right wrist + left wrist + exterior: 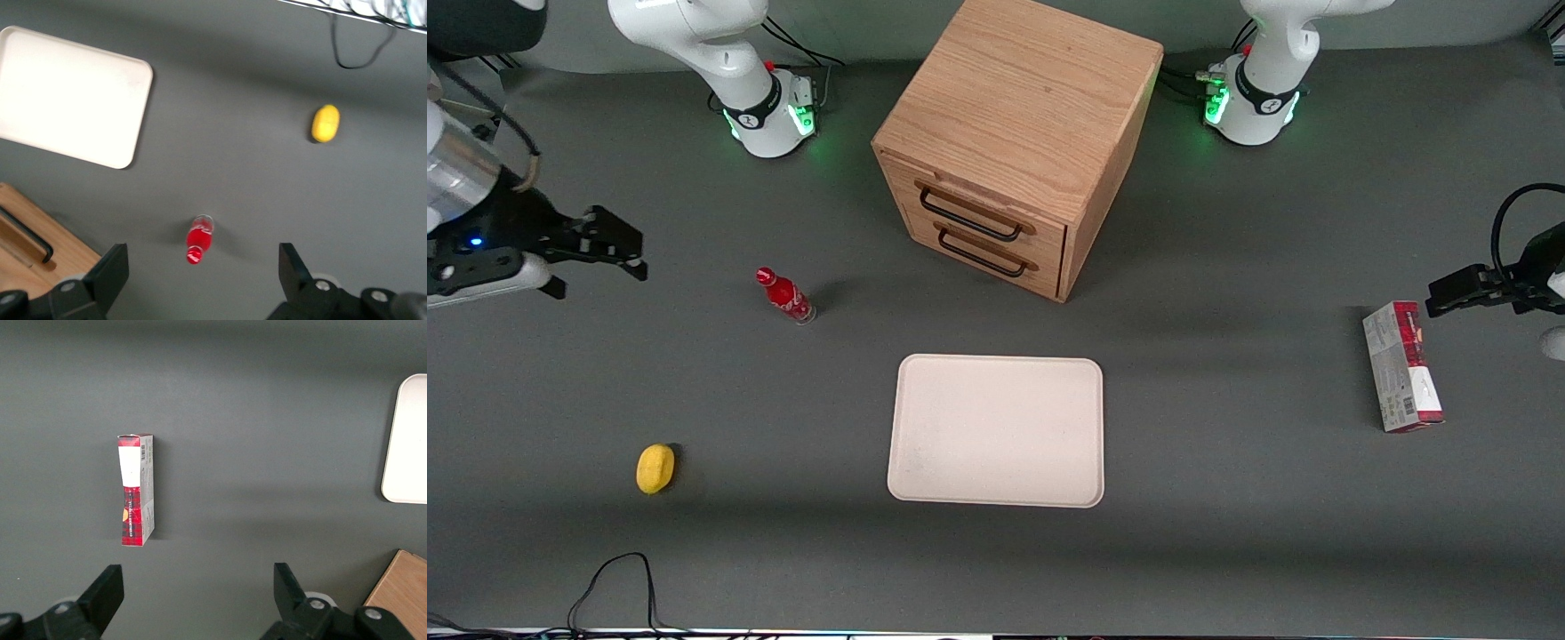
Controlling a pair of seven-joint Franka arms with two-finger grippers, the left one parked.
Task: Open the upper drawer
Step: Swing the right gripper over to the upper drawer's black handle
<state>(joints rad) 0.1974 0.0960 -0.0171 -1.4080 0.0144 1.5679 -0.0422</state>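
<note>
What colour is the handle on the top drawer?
Dark, nearly black, on the upper drawer; clearest in the front view. The gripper hangs far off, open.

A wooden cabinet [1018, 133] stands at upper centre of the frame on a dark grey surface [1227, 498], its upper drawer [983, 212] and the lower drawer [985, 252] both shut, each with a dark bar handle. At the left edge the working arm's pincer [639, 254] hangs above the surface, fingers apart, holding nothing. A red bottle [786, 296] stands left of centre, a cream tray [997, 430] lies at centre, a yellow lemon [655, 468] lower left, a red-and-grey box [1401, 365] at right.
</note>
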